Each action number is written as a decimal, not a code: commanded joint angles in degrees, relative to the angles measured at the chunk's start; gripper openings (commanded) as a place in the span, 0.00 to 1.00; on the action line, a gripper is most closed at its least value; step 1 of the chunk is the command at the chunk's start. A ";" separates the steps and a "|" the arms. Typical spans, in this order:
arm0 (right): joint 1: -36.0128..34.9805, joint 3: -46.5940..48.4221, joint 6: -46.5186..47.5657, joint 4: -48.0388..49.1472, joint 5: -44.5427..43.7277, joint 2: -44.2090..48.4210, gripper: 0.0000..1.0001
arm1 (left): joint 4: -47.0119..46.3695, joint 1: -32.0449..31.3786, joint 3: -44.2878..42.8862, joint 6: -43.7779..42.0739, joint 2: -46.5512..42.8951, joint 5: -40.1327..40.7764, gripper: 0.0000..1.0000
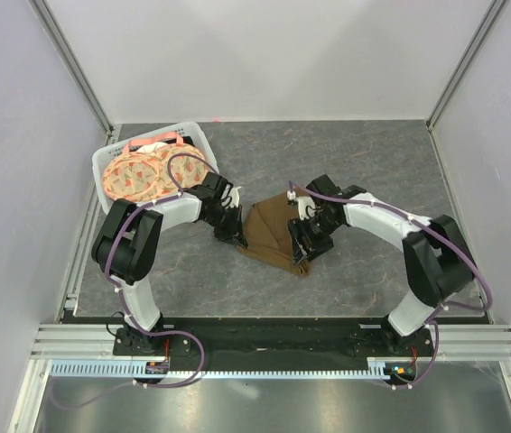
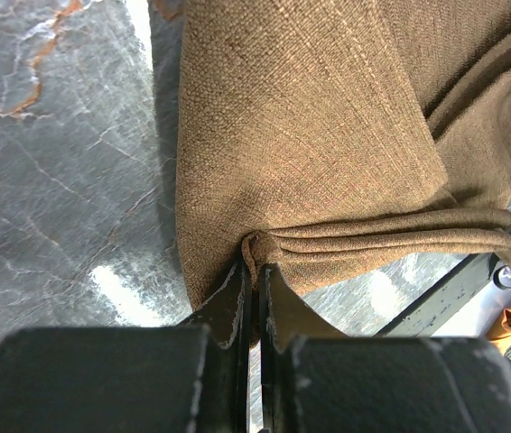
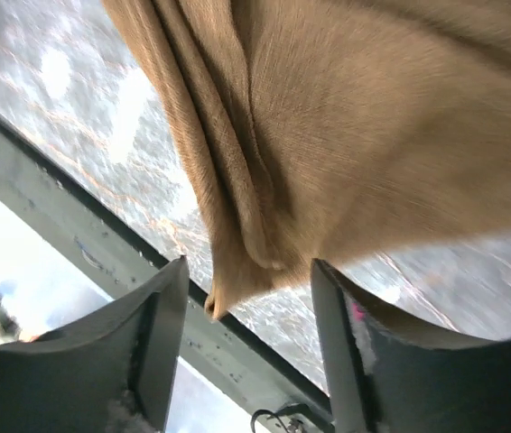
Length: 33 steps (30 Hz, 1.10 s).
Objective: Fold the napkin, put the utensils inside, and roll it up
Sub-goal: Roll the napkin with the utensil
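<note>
Top external view: one brown napkin (image 1: 269, 236), partly folded, sits mid-way across the table (image 1: 373, 162) between two grippers. Only the left wrist view shows the left gripper (image 2: 255, 271) pinched tight on its layered edge. In the right wrist view, the right gripper (image 3: 248, 271) is spread wide, with a cloth corner hanging loose between its jaws. One white basket (image 1: 100, 162) at far left holds a patterned fabric bag.
</note>
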<state>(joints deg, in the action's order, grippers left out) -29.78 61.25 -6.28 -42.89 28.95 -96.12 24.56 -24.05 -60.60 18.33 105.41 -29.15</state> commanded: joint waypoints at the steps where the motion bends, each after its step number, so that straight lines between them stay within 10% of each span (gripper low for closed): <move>1: -0.98 5.54 -5.13 -1.32 -9.68 8.83 0.70 | 2.07 0.76 -0.84 -3.03 1.64 2.96 0.02; 15: -15.31 -2.20 -22.37 23.81 -11.46 8.85 0.68 | 2.07 0.76 -0.84 -2.68 1.73 2.25 0.02; 33: -6.35 -7.46 -19.12 17.59 -9.71 6.99 0.66 | 1.99 0.68 -0.84 -2.95 2.00 2.87 0.02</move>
<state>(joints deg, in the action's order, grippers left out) -38.92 56.31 -26.76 -22.41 18.63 -92.95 25.12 -23.75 -60.84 18.33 105.60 -29.19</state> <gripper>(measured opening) 0.662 0.043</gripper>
